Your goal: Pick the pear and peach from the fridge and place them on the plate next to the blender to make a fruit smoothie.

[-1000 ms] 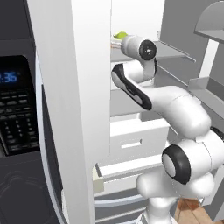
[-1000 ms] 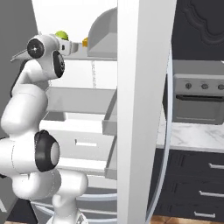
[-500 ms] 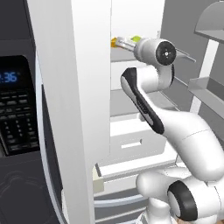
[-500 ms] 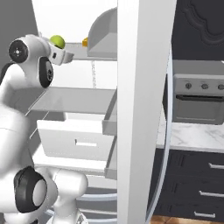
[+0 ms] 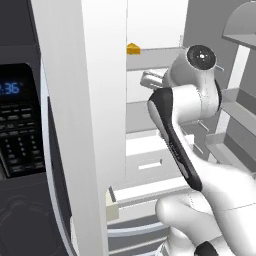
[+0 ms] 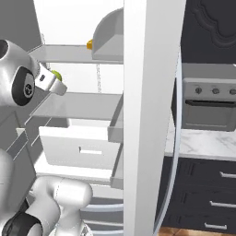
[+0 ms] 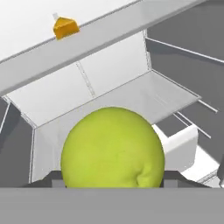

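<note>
The yellow-green pear sits between my fingers, close to the hand camera. My gripper is shut on it. In the right base view the pear shows as a small green ball at the tip of my gripper, held in the air in front of the open fridge, just above its middle shelf. In the left base view my hand reaches past the fridge door. The peach, the plate and the blender are out of view.
A yellow-orange wedge lies on the upper shelf. A white drawer stands inside the fridge below. A black oven with a blue clock is left of the fridge. A stove and a marble counter are on the right.
My hand has come down from the upper shelf's level and back out of the fridge with the pear in it. The arm's elbow has swung. The wedge has stayed in place.
</note>
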You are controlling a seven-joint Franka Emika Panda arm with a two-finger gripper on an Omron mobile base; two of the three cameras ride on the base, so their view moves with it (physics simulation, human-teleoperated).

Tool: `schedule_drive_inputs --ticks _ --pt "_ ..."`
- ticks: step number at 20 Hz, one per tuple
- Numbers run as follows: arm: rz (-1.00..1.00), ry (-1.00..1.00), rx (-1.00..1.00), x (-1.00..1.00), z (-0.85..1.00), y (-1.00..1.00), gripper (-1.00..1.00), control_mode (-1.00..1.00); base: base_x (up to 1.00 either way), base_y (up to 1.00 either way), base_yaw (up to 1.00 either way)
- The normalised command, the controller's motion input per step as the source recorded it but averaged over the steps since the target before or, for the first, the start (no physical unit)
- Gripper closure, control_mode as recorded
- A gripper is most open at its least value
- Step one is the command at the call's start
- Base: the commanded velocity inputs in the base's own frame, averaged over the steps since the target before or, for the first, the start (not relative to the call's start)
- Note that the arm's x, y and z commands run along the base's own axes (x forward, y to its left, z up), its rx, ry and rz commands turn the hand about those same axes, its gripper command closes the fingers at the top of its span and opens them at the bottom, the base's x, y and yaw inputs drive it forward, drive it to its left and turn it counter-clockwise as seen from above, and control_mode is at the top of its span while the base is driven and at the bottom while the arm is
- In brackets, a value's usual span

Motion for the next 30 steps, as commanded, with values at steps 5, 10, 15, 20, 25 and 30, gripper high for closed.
schedule_drive_inputs --ticks 5,10,15,20,25,30 --pt "-0.11 0.17 0.01 -0.98 -0.78 -0.53 1.00 -1.00 0.00 0.00 0.00" --pt "-0.02 0.01 0.01 -0.09 -0.01 -0.03 1.00 -1.00 0.00 0.00 0.00" --pt "0.00 0.04 0.00 -0.34 -0.05 0.00 1.00 -1.00 0.00 0.00 0.00" --pt "0.00 0.00 0.00 -0.18 0.00 0.00 1.00 1.00 -0.51 0.00 -0.04" --pt "0.00 0.00 0.00 0.00 0.00 0.00 1.00 1.00 -1.00 -0.06 -0.38" --pt "0.00 0.00 0.00 0.00 0.00 0.00 1.00 1.00 -0.99 -0.06 -0.63"
